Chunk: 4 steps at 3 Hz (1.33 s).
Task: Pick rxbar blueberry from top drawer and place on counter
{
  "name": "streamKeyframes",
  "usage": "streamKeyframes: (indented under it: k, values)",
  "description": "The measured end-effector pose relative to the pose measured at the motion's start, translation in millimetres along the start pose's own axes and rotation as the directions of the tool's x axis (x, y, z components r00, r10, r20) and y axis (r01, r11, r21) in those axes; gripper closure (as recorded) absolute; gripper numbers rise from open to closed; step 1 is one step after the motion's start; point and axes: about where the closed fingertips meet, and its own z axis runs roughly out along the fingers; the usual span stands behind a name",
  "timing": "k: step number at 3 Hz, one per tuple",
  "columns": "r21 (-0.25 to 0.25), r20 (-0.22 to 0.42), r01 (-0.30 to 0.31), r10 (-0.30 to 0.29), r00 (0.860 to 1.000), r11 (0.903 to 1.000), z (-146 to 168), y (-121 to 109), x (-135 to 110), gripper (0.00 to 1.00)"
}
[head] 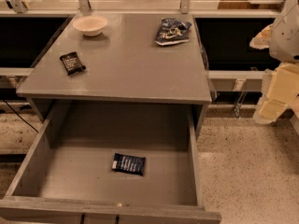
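- Gripper (273, 101) sits at far right edge of view, off to the right of the table, above the speckled floor (243, 171), approx level w/ the counter's front edge
- Claw state: can't tell if wide or narrow; only pale yellow blocky parts show, partly cut by the frame edge
- It's well apart from drawer and bar, not touching either
- White rounded arm casing (287, 31) is above it in the top right corner
- Top drawer (28, 171) is pulled out wide toward the camera, under the counter; plain grey walls and floor, front rail along the bottom of view
- Blue bar (128, 164) lies flat on the drawer floor, roughly mid-width and a bit nearer the front than the back; long side runs left-right, slightly skewed, white lettering facing up; touches no wall
- Counter (126, 69) is a flat matte grey top w/ three things on it, all well apart
- Black bar wrapper (72, 63) lies flat at the left side, near the left edge, set at an angle
- Pale bowl (90, 24) stands upright at back left
- Blue-and-white snack bag (173, 31) lies crumpled at back right, near the right edge
- Blue bar is still in the drawer, not on the counter
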Motion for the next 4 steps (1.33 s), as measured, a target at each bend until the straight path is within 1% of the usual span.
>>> streamKeyframes:
  k: [1, 2, 3, 4]
  values:
    - [0.0, 0.0, 0.0, 0.0, 1.0, 1.0, 0, 0, 0, 0.0]
    - [-0.012, 0.005, -0.005, 0.005, 1.0, 0.9999, 9, 0, -1, 0.0]
    - [-0.015, 0.006, -0.006, 0.006, 1.0, 0.9999, 11, -1, -1, 0.0]
    - [-0.056, 0.023, -0.006, 0.007, 1.0, 0.9984, 34, -1, 0, 0.0]
